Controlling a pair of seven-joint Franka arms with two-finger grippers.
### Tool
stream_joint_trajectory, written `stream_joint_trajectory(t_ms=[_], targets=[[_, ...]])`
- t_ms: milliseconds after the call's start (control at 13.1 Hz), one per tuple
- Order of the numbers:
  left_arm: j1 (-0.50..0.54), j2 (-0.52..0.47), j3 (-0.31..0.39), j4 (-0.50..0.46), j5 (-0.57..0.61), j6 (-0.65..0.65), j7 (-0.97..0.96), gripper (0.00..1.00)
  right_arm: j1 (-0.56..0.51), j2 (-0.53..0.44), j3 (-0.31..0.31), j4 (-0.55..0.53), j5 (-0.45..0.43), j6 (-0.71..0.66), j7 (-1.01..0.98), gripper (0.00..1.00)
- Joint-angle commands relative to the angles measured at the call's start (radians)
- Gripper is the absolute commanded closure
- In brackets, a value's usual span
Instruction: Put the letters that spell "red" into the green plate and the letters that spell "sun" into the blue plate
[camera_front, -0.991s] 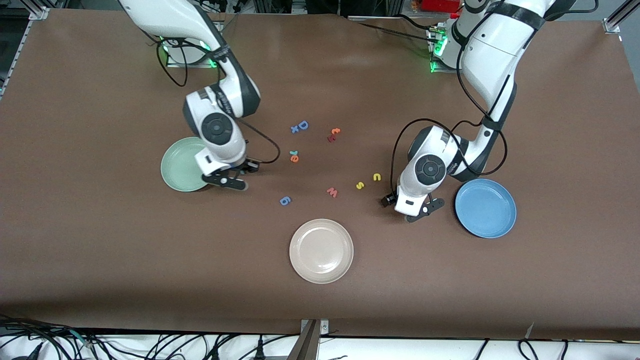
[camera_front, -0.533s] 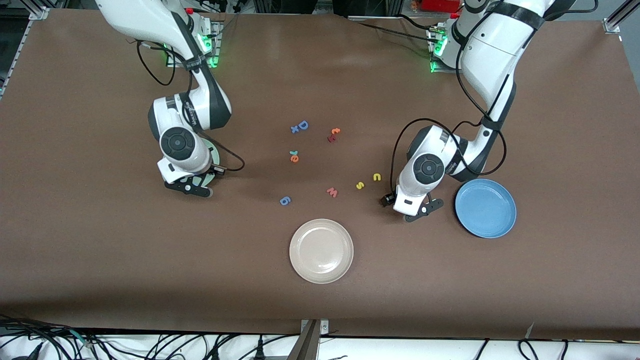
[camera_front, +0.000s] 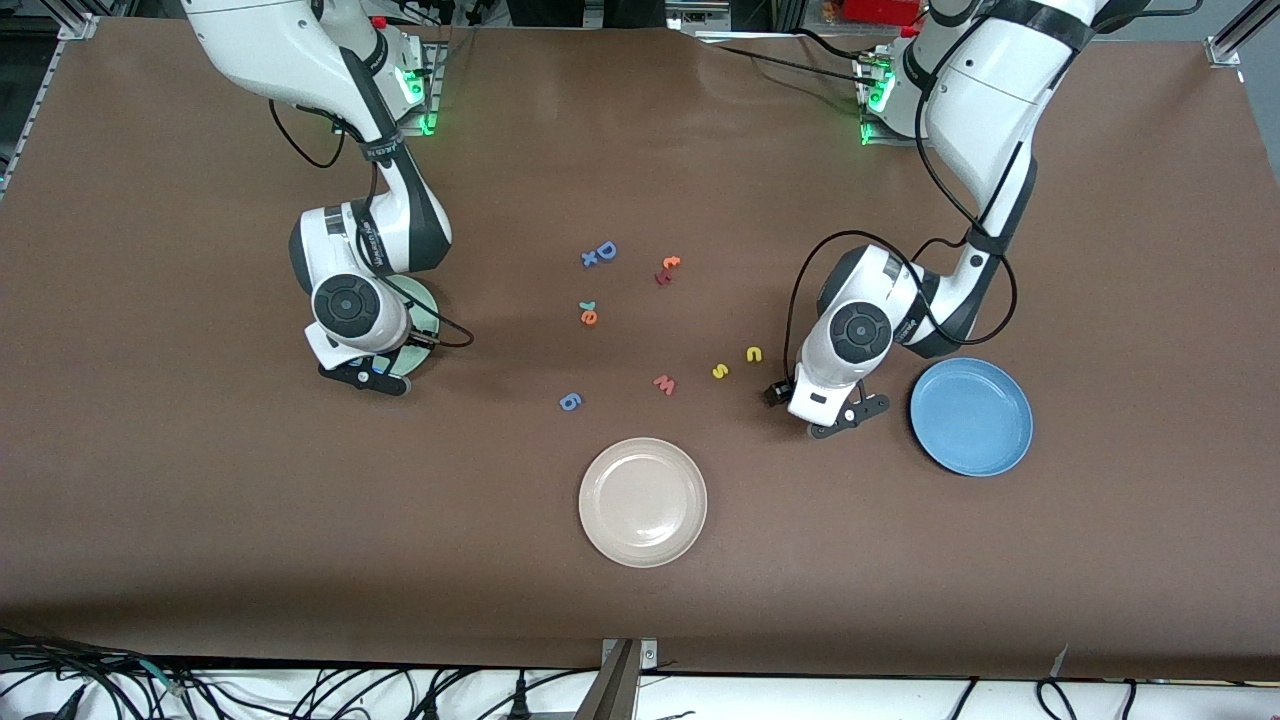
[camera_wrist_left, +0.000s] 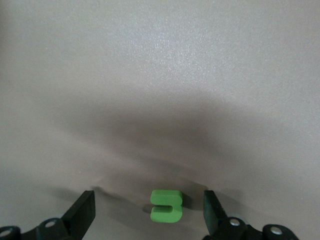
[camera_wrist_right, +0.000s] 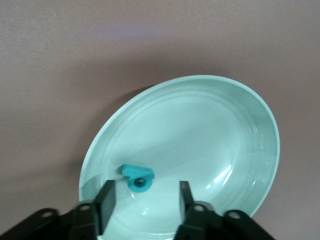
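My right gripper (camera_front: 365, 380) (camera_wrist_right: 146, 205) hangs open low over the pale green plate (camera_front: 420, 300) (camera_wrist_right: 200, 125). A teal "d" (camera_wrist_right: 137, 177) lies free in that plate, just ahead of the fingertips. My left gripper (camera_front: 840, 420) (camera_wrist_left: 149, 217) is open just above the table beside the blue plate (camera_front: 971, 416), and the green "u" (camera_wrist_left: 166, 205) lies flat between its fingers, untouched. The yellow "s" (camera_front: 720, 371) and yellow "n" (camera_front: 754, 354) lie near the left gripper. A teal "r" (camera_front: 588, 305) and an orange "e" (camera_front: 590, 318) sit together mid-table.
A cream plate (camera_front: 643, 502) sits nearest the front camera. A pink "w" (camera_front: 664, 384), a blue "6" shape (camera_front: 570, 401), a blue "D" with a small "x" (camera_front: 600, 252) and a red-orange letter pair (camera_front: 667, 268) lie scattered mid-table.
The right arm swung toward its own end of the table and now covers most of the green plate. The left arm has barely shifted.
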Motion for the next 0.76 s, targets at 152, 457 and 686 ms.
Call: stream_joint_trajectory(t_ms=[152, 457, 686], targets=[[-0.004, -0.024, 0.004, -0.029, 0.015, 0.006, -0.004, 0.14, 0.004, -0.05, 0.075, 0.072, 0.092, -0.075, 0.01, 0.01], [-0.009, -0.021, 0.001, -0.026, 0.014, 0.024, -0.01, 0.3, 0.039, -0.017, 0.152, 0.089, 0.164, 0.041, 0.107, 0.17], [-0.01, -0.016, -0.002, -0.023, 0.012, 0.024, -0.016, 0.44, 0.157, 0.054, 0.16, 0.098, 0.164, 0.167, 0.11, 0.24]])
